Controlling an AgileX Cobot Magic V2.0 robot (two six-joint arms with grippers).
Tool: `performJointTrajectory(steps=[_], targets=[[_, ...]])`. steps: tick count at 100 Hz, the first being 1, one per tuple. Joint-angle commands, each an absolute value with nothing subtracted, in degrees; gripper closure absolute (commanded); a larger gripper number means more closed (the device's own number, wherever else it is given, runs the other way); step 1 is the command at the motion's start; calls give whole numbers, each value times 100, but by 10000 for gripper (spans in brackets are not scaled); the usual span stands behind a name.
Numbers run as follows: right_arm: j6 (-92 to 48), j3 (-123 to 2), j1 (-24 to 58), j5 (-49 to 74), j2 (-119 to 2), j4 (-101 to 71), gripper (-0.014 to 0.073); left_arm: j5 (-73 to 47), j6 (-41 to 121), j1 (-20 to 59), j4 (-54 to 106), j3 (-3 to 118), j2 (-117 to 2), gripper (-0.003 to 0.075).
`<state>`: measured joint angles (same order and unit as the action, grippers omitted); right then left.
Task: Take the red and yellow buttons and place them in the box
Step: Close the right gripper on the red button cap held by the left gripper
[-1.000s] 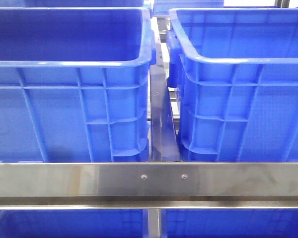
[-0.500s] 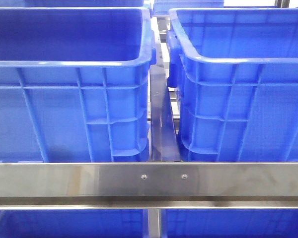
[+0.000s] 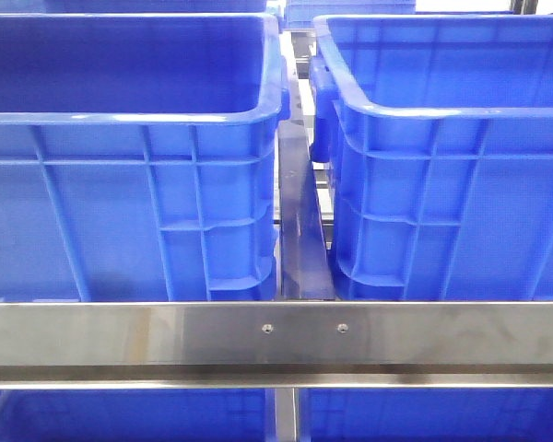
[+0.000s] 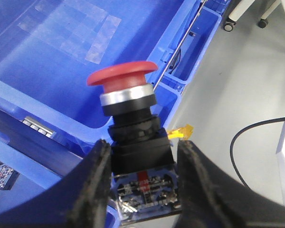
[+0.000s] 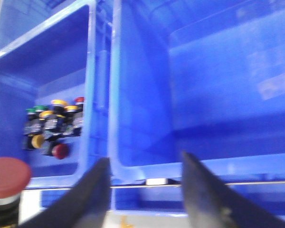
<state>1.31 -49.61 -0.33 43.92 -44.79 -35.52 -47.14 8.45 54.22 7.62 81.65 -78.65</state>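
Two blue crates (image 3: pixel 129 184) on steel rack (image 3: pixel 276 336); left fingers (image 4: pixel 102 180) grasp red button (image 4: pixel 122 78), right fingers (image 5: pixel 97 190) spread.

My steel rack rail (image 3: pixel 276 336) carries two blue crates: one box (image 3: pixel 129 184) sits left of the other crate (image 3: pixel 452 184), a narrow gap between.

Front view: no visible change across earlier frames and now; both blue crates (image 3: pixel 129 120) sit the same, no arm has entered.
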Motion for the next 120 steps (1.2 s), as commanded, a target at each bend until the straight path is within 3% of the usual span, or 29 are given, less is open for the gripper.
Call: performJointTrajectory(steps=[1,31,49,120], targets=[[-45,-5153,-28,4181,-4537,-4051,153,-4362,853,5458,834,8334,-7646,739],[-1762,-5153,-28,4534,-4918,-6130,148,-4362,853,5458,834,8334,-7646,739],[-2611,-5153,-28,4953,-5290,-7049,57,-4362,853,5458,834,8334,-7646,739],[-3364,-5153,-24,5842,-5964,-8087,46,-4362,853,5458,834,8334,-7646,739]])
